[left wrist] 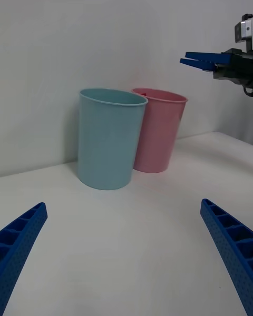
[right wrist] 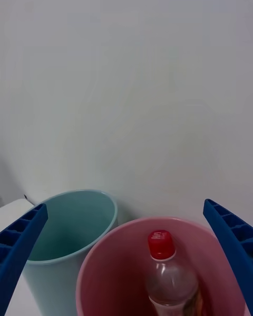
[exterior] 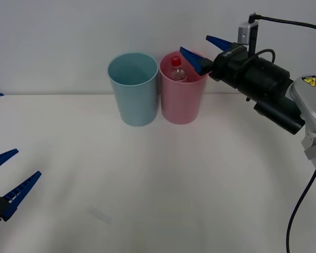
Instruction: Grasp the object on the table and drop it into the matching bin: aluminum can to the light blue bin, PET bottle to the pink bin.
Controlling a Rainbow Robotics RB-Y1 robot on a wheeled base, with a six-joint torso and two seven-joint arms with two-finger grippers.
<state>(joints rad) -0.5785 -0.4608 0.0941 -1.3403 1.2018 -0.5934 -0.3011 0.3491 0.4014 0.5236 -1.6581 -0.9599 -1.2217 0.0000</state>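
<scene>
The PET bottle (exterior: pixel 177 70), clear with a red cap, stands inside the pink bin (exterior: pixel 183 105), its cap near the rim. From the right wrist the bottle (right wrist: pixel 167 282) is seen down in the pink bin (right wrist: pixel 100 274), free of the fingers. My right gripper (exterior: pixel 204 51) hovers open just above the pink bin's rim, nothing between its fingers. The light blue bin (exterior: pixel 134 100) stands touching the pink one on its left. Open and high over the table's (exterior: pixel 158 179) near left corner is my left gripper (exterior: pixel 10 176).
A plain white wall rises right behind both bins. In the left wrist view the light blue bin (left wrist: pixel 109 139) and pink bin (left wrist: pixel 157 131) stand side by side, with my right gripper (left wrist: pixel 203 61) above them. Bare tabletop stretches in front.
</scene>
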